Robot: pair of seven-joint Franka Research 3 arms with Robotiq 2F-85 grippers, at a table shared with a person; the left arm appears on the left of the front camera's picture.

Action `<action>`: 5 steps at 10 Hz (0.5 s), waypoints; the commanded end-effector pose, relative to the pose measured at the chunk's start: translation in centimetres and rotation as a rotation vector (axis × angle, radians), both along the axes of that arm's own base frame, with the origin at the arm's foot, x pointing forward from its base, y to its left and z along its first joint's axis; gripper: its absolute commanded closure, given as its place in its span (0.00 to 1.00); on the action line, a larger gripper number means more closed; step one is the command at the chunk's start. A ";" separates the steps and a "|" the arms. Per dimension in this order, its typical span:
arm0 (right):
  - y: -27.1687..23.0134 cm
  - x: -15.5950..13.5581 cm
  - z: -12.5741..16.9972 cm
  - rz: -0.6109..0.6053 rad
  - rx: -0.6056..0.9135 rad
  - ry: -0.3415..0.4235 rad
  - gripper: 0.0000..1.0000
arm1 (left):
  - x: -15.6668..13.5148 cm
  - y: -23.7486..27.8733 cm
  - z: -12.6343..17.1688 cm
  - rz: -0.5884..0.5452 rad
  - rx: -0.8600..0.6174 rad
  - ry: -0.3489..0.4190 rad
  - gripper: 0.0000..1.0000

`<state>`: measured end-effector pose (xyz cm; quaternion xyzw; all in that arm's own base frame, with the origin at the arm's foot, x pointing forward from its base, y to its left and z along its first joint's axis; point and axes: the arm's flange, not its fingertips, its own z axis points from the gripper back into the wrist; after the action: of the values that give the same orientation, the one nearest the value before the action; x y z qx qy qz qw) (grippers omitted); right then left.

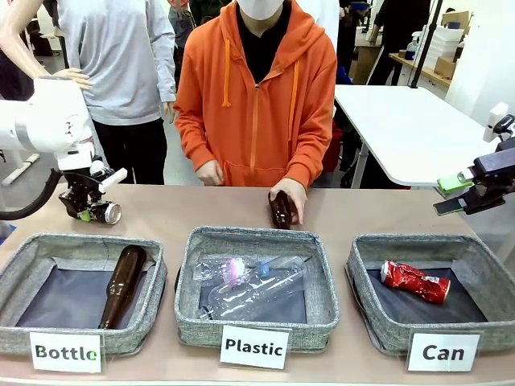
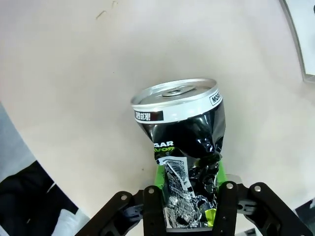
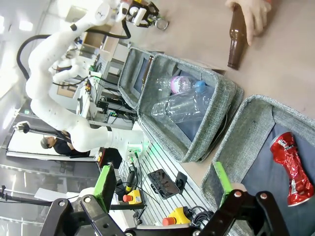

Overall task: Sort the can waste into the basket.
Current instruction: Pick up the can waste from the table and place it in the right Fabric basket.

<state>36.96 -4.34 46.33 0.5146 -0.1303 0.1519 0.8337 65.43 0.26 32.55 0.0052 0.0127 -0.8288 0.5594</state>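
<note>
Crushed black can [image 2: 179,132] is pinched by its crumpled lower half in the left end effector [image 2: 189,209], at the table [image 1: 362,217] left end, possibly just lifted. Thin, light, dent-prone metal. Red can [image 1: 414,281] lies in the Can basket [image 1: 372,318]; right end effector [image 1: 451,195] gapes empty

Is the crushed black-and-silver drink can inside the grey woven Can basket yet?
Out. The left gripper grips the crushed black-and-silver drink can at the left end of the table, far from the grey woven Can basket.

Red can [image 1: 414,281] in grey woven basket [image 1: 376,322]; blk/silver can [image 2: 182,142] w/ green marks.
</note>
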 end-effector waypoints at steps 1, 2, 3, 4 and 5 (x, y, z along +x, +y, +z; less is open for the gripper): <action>-0.2 0.1 0.2 0.013 0.002 -0.015 0.01 | -2.6 1.0 5.0 0.134 -0.119 0.009 1.00; -0.2 0.1 0.2 0.013 0.002 -0.015 0.01 | -6.4 1.9 9.1 0.173 -0.177 0.089 1.00; -0.2 0.1 0.2 0.013 0.002 -0.015 0.01 | -10.5 2.8 13.0 0.182 -0.289 0.136 1.00; -0.2 0.1 0.2 0.013 0.002 -0.015 0.01 | -14.1 2.6 15.8 0.172 -0.442 0.125 1.00; -0.2 0.1 0.2 0.013 0.002 -0.015 0.01 | -17.1 1.7 16.9 0.178 -0.514 0.114 1.00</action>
<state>36.97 -4.36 46.38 0.5145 -0.1307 0.1521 0.8337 51.56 1.87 49.68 -0.1692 -0.1217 -0.7641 0.6104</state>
